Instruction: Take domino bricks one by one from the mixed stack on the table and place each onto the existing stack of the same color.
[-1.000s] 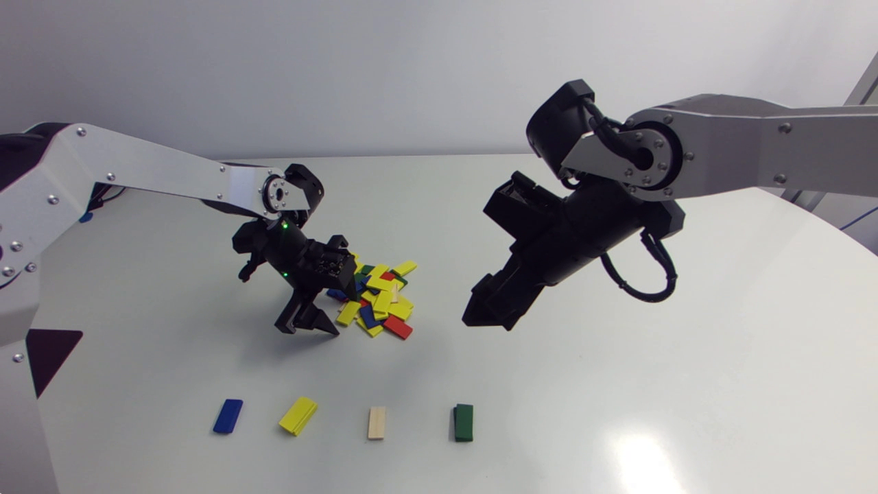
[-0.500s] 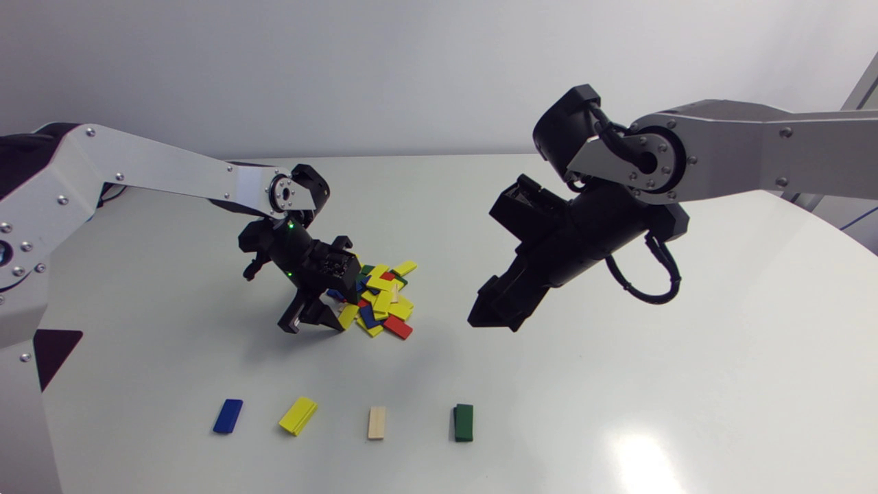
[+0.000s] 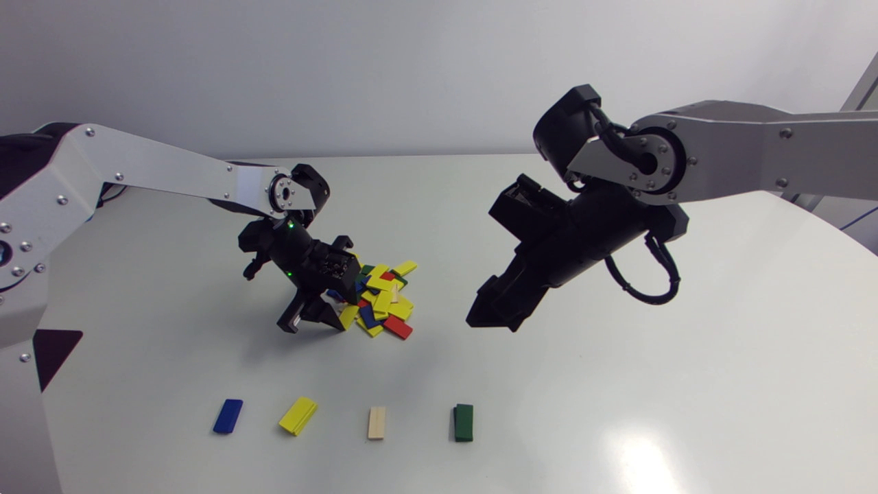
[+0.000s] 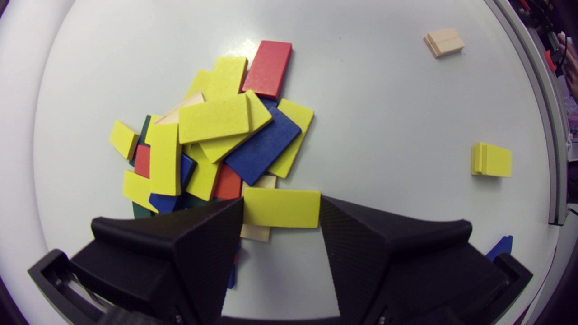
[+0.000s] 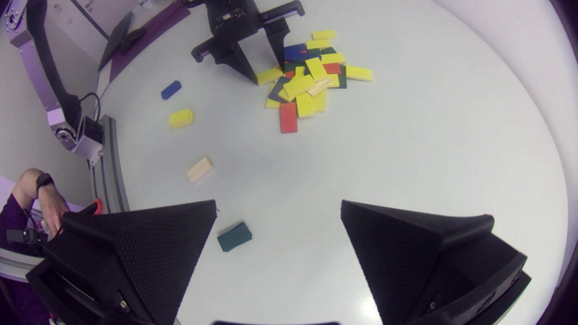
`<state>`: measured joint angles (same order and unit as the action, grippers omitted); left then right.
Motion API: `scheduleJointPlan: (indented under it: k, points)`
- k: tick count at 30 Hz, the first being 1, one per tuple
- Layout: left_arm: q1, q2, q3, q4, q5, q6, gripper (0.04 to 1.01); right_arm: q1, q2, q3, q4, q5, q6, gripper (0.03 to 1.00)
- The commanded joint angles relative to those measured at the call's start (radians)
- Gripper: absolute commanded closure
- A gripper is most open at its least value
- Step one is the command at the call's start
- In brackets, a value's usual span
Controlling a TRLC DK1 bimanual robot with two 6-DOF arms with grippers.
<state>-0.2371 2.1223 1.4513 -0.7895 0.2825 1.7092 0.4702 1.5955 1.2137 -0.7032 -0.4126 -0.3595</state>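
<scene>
yellow dominates the pile (image 3: 381,298) from overhead, so we judge most of the sorting is left: blue stack (image 3: 228,416), yellow stack (image 3: 298,416), cream stack (image 3: 376,422) and green stack (image 3: 464,422) sit low on the worktop (image 3: 686,309). our left fingers (image 3: 310,312) are at the pile's edge; our right fingers (image 3: 490,315) hang well apart. the left wrist view shows the grip: both fingers clamp a yellow brick (image 4: 281,207) by its ends. the right wrist view shows its fingers spread wide, empty.

White table (image 3: 617,357). Mixed brick pile (image 3: 381,298) lies at my left claw (image 3: 312,324); blue stack (image 3: 228,416), yellow stack (image 3: 298,416), beige stack (image 3: 376,422), green stack (image 3: 464,422) lie well apart from it.
</scene>
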Motion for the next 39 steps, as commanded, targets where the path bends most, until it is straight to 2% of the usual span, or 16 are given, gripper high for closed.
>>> scheduleJointPlan:
  k: [1, 9, 18, 28, 34, 39]
  points:
    - [-0.001, -0.027, -0.008, -0.014, -0.008, 0.032, 0.539, 0.002, 0.011, -0.034, 0.001, -0.005, -0.01, 0.069]
    - [0.03, -0.168, -0.009, -0.111, -0.009, 0.04, 0.539, 0.028, -0.012, -0.036, -0.005, -0.005, 0.002, 0.069]
    - [0.048, -0.417, -0.215, -0.186, -0.006, 0.043, 0.538, 0.047, -0.031, -0.051, 0.001, -0.003, 0.011, 0.07]
    - [0.045, -0.567, -0.404, -0.208, 0.0, -0.031, 0.539, 0.065, -0.055, -0.069, 0.004, 0.001, 0.017, 0.07]
    - [0.009, -0.644, -0.513, -0.203, 0.006, -0.049, 0.539, 0.068, -0.081, -0.094, 0.008, 0.001, 0.019, 0.07]
    - [-0.037, -0.683, -0.586, -0.169, 0.006, -0.063, 0.539, 0.073, -0.092, -0.112, 0.021, 0.001, 0.024, 0.069]
